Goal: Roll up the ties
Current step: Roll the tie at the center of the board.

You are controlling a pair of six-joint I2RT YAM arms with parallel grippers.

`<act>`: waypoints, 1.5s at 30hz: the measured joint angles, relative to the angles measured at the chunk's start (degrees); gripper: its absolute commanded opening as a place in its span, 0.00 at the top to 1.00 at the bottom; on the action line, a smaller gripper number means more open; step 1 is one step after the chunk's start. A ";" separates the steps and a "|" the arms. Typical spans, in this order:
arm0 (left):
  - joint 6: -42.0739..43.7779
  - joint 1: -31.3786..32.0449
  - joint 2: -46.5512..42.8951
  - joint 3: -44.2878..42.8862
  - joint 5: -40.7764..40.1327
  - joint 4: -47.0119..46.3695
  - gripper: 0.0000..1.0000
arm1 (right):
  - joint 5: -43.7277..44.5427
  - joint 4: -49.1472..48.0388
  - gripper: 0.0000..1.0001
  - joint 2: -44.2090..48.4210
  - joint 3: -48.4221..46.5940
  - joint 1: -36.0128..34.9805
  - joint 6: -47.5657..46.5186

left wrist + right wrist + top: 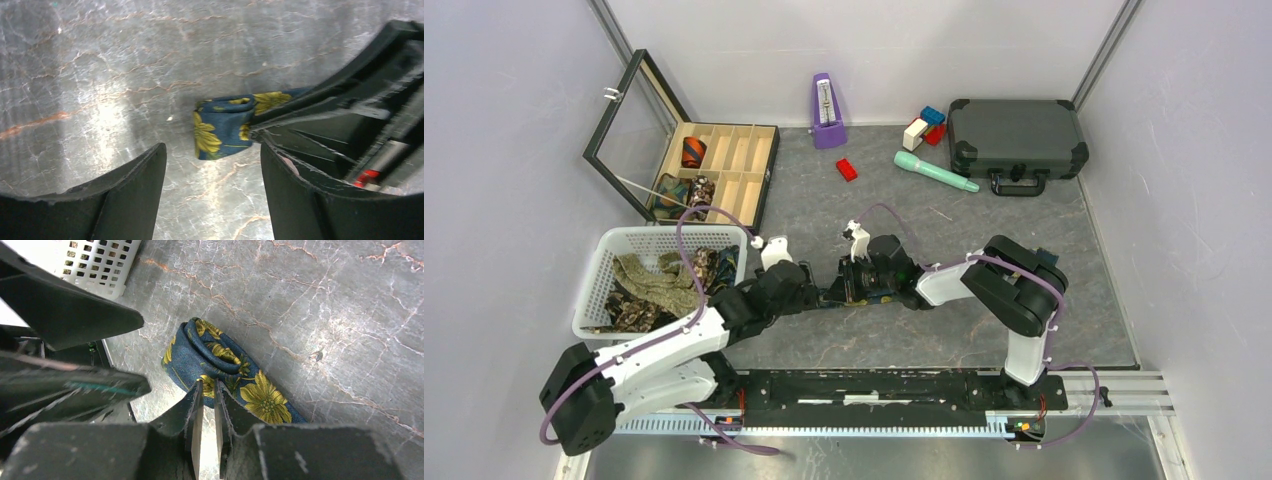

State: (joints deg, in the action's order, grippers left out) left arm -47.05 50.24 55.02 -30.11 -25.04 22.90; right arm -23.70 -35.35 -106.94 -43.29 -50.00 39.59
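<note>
A navy tie with yellow flowers (225,372) lies on the grey table, one end wound into a small coil (220,130). My right gripper (207,387) is shut, its tips pinching the tie's fabric beside the coil. My left gripper (212,160) is open, its fingers (125,192) either side of the bare table just short of the coil and touching nothing. In the top view both grippers (819,295) (852,283) meet at the table's middle and hide the tie. Loose olive and brown ties (654,285) fill the white basket (674,233). Rolled ties (694,152) sit in the wooden box (744,160).
The box's glass lid (629,120) stands open at the back left. A purple metronome (827,112), a red block (847,169), a teal tool (934,171), toy blocks (924,125) and a dark case (1016,140) lie along the back.
</note>
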 measured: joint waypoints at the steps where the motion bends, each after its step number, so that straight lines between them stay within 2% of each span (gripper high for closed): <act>1: 0.04 -1.36 -0.35 1.20 1.42 -0.81 0.30 | 0.00 0.00 0.80 0.00 0.00 0.00 -0.02; 9: 1.09 -12.24 -4.94 9.31 14.86 -8.55 0.32 | 0.02 0.04 0.80 -0.15 -0.15 0.17 -0.46; 15: 2.47 -16.11 -6.99 13.77 22.82 -15.98 0.38 | 0.00 0.17 0.80 -0.94 -1.01 0.28 -0.52; 20: 2.49 -18.60 -6.25 18.29 26.84 -21.42 0.38 | 0.00 0.79 0.80 -1.22 -1.62 0.55 -1.07; 26: 2.47 -20.04 -5.79 20.83 29.51 -27.54 0.36 | 0.00 1.11 0.80 -2.01 -2.12 0.61 -1.51; 33: 2.51 -20.87 -4.74 21.62 30.08 -31.56 0.23 | -0.02 2.12 0.80 -2.78 -2.67 0.68 -1.79; 37: 2.47 -21.31 -3.76 21.59 28.79 -32.83 0.23 | -0.02 2.75 0.80 -2.84 -3.17 0.81 -1.99; 45: 2.47 -21.64 -2.60 21.88 26.67 -35.04 0.33 | -0.46 2.89 0.80 -3.43 -3.72 1.16 -1.99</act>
State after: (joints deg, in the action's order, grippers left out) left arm -44.58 28.60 52.42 -8.23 1.63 -12.14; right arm -24.16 -32.47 -110.37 -47.00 -48.84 37.60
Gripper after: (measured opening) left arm 0.703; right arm 0.199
